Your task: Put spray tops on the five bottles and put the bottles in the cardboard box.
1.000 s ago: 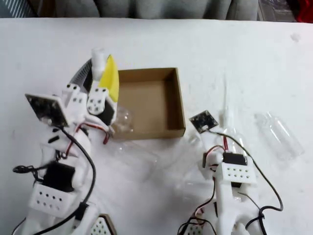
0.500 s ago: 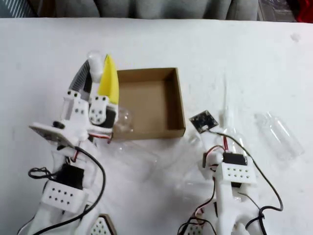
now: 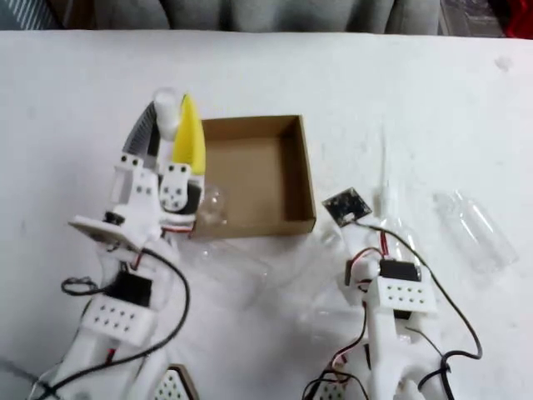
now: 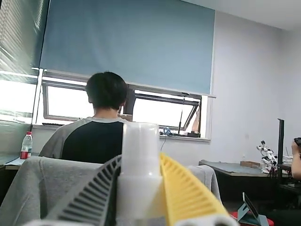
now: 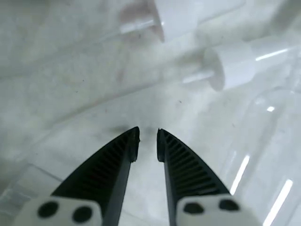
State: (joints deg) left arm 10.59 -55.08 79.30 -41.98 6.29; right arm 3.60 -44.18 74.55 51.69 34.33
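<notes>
My left gripper (image 3: pixel 171 112) hangs just off the left wall of the cardboard box (image 3: pixel 291 167), shut on a white spray top (image 3: pixel 166 102) between its grey and yellow fingers. The left wrist view has that spray top (image 4: pixel 138 174) upright between the fingers. A clear bottle (image 3: pixel 208 204) lies at the box's near left corner. My right gripper (image 5: pixel 146 136) sits low over the table, its black fingers a narrow gap apart with nothing between them. Two white spray tops (image 5: pixel 176 16) (image 5: pixel 230 66) lie just beyond it, beside a clear bottle (image 5: pixel 263 141).
Another clear bottle (image 3: pixel 475 227) lies at the right of the table. More clear bottles lie in front of the box (image 3: pixel 237 260) and by the right arm (image 3: pixel 329 321). A person (image 4: pixel 106 132) sits in the room behind, back turned.
The left arm has turned at the wrist, its camera board swinging nearer and lower, while the gripper kept the spray top by the box's left wall. The right arm has not moved.
</notes>
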